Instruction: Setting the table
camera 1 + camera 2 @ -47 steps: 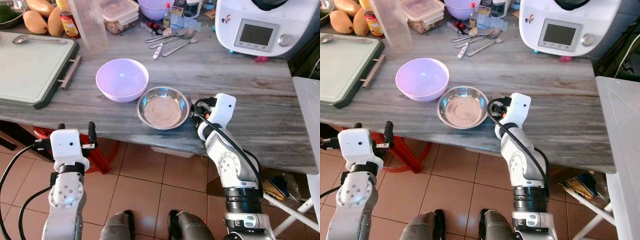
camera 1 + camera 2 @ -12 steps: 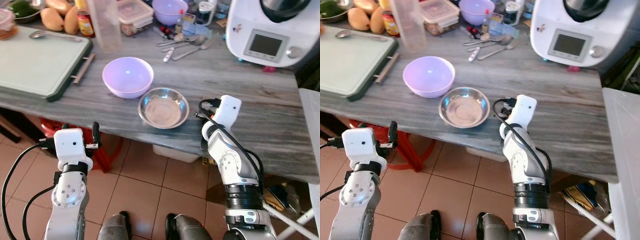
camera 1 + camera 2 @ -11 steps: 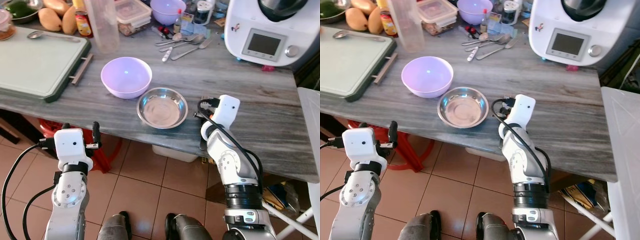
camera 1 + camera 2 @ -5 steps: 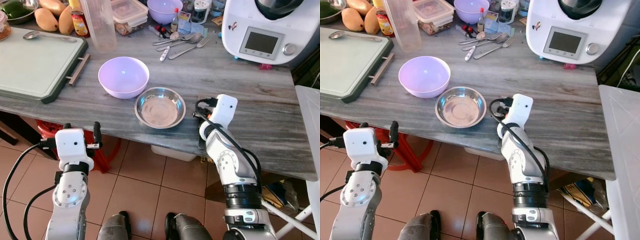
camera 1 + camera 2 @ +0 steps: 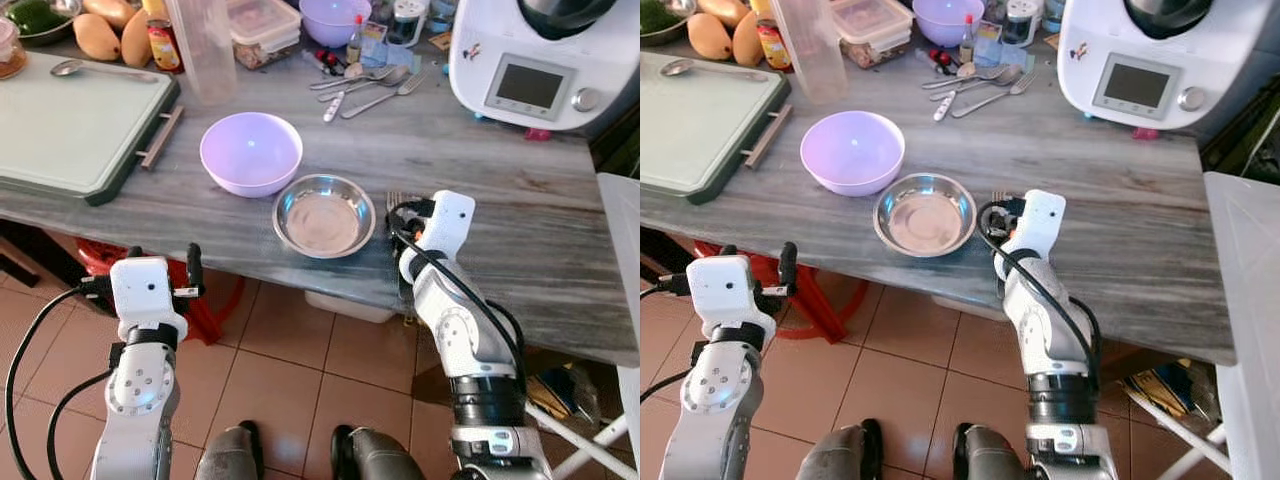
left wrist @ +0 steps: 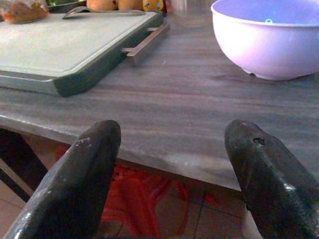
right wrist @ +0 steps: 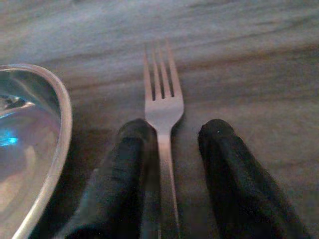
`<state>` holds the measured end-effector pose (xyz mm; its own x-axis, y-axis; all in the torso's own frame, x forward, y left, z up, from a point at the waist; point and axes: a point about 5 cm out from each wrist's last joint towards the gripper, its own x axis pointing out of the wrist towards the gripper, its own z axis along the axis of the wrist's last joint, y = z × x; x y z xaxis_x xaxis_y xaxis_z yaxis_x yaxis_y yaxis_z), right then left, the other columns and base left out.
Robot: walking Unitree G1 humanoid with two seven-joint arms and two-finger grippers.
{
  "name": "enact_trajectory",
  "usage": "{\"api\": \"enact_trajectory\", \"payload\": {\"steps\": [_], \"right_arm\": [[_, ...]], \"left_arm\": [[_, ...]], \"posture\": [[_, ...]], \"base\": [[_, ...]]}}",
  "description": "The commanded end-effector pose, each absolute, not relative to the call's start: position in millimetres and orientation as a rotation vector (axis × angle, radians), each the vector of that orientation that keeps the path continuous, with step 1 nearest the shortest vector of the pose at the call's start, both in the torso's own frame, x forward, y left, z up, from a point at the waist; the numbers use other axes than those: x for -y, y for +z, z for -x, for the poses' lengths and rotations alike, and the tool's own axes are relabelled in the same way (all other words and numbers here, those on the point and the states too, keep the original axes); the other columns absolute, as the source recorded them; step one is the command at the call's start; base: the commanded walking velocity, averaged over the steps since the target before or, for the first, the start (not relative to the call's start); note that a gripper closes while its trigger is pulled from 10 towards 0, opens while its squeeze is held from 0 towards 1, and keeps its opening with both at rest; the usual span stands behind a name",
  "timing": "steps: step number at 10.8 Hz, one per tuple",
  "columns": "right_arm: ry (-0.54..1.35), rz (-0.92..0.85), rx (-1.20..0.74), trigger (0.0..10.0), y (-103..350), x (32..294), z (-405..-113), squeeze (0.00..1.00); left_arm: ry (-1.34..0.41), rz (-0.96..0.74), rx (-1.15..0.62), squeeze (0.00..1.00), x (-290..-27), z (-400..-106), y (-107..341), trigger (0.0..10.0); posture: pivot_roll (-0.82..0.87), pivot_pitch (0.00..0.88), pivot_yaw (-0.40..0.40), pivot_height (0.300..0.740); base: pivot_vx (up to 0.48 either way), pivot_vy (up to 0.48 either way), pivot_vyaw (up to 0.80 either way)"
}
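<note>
On the grey wooden table (image 5: 500, 170), near its front edge, sits a steel bowl (image 5: 324, 214), and just to its right the right gripper (image 7: 172, 149) rests low over the tabletop. Its two black fingers (image 7: 127, 164) are parted a little, with a fork (image 7: 162, 107) lying flat between them, tines pointing away toward the far side; the left finger touches the handle, while the other stands slightly clear of it. Just beyond the steel bowl, to its left, stands a lilac bowl (image 5: 250, 152). Further left lies a pale cutting board (image 5: 70, 120) with a dark rim. At the far side are loose cutlery (image 5: 360, 85) and a white kitchen machine (image 5: 540, 55). In front of the table's edge on the left, at about tabletop height, the left gripper (image 6: 172, 164) hangs with its fingers spread wide, holding nothing.
</note>
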<state>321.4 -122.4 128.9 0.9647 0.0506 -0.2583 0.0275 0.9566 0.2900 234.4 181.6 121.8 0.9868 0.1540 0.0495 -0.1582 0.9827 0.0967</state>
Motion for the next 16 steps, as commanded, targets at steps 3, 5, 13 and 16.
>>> {"api": "enact_trajectory", "payload": {"steps": [3,5,13,16], "right_arm": [[-0.072,-0.274,-0.434,10.0,91.6,135.3,-306.4,1.0],[-0.106,-0.275,-0.414,10.0,95.0,141.0,-302.5,1.0],[-0.155,-0.212,-0.121,10.0,123.8,163.3,-288.6,1.0],[-0.125,-0.179,0.032,10.0,143.5,169.9,-279.6,0.0]], "left_arm": [[0.156,-0.107,0.03,0.0,-182.1,-232.7,119.3,10.0],[0.154,-0.107,0.032,0.0,-181.9,-232.7,119.4,10.0],[0.13,-0.116,0.055,0.0,-179.2,-234.9,123.2,10.0],[0.13,-0.115,0.054,0.0,-178.5,-233.0,122.2,10.0]], "posture": [[0.03,0.218,-0.013,0.74],[0.03,0.217,-0.013,0.74],[0.03,0.202,-0.008,0.74],[0.02,0.198,-0.009,0.74]], "base": [[0.0,0.0,0.0],[0.0,0.0,0.0],[0.0,0.0,0.0],[0.0,0.0,0.0]]}}
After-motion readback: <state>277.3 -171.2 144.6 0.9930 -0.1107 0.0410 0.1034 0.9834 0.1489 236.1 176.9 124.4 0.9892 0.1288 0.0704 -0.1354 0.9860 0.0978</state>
